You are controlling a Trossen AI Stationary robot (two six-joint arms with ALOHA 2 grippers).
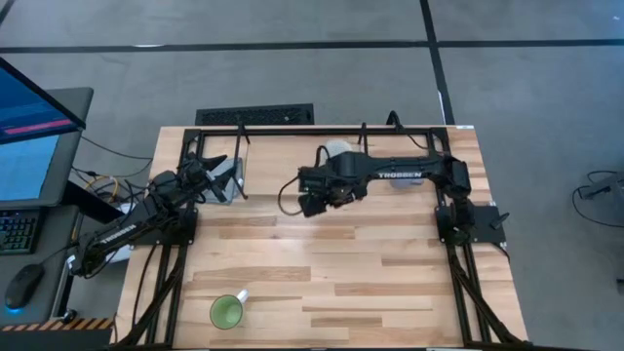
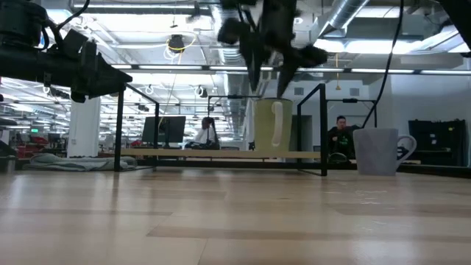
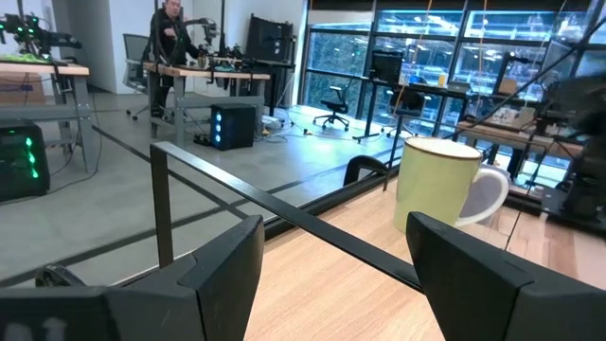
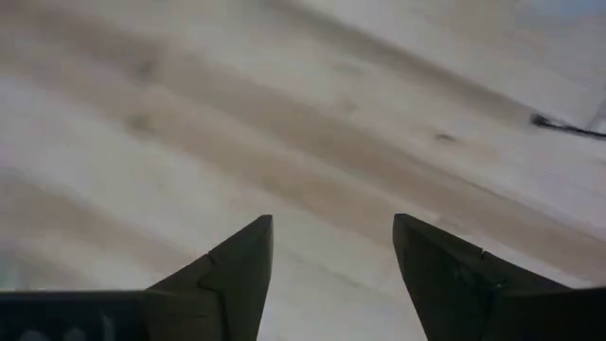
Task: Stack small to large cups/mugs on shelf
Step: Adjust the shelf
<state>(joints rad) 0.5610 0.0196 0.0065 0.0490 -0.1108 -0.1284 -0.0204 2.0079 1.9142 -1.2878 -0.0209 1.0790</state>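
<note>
The cream mug [image 2: 271, 126] stands upright on the shelf board [image 2: 221, 154], also seen in the left wrist view [image 3: 440, 185] and in the high view [image 1: 337, 149], half hidden by my right arm. The blue-grey mug [image 2: 379, 151] stands upright to the right of it. The green mug [image 1: 228, 311] sits upright near the table's near left corner. My right gripper [image 1: 314, 203] hangs open above the tabletop, just nearer than the cream mug, fingers pointing down [image 4: 331, 246]. My left gripper [image 1: 232, 180] is open and level at the shelf's left end [image 3: 331, 256], facing the cream mug.
The shelf's thin black frame and upright rods [image 3: 159, 204] stand right in front of my left gripper. A black rail [image 1: 292, 129] runs along the table's far edge. Bare planks [image 1: 341, 263] span the middle of the table. A monitor, keyboard and mouse [image 1: 24, 285] sit off the left side.
</note>
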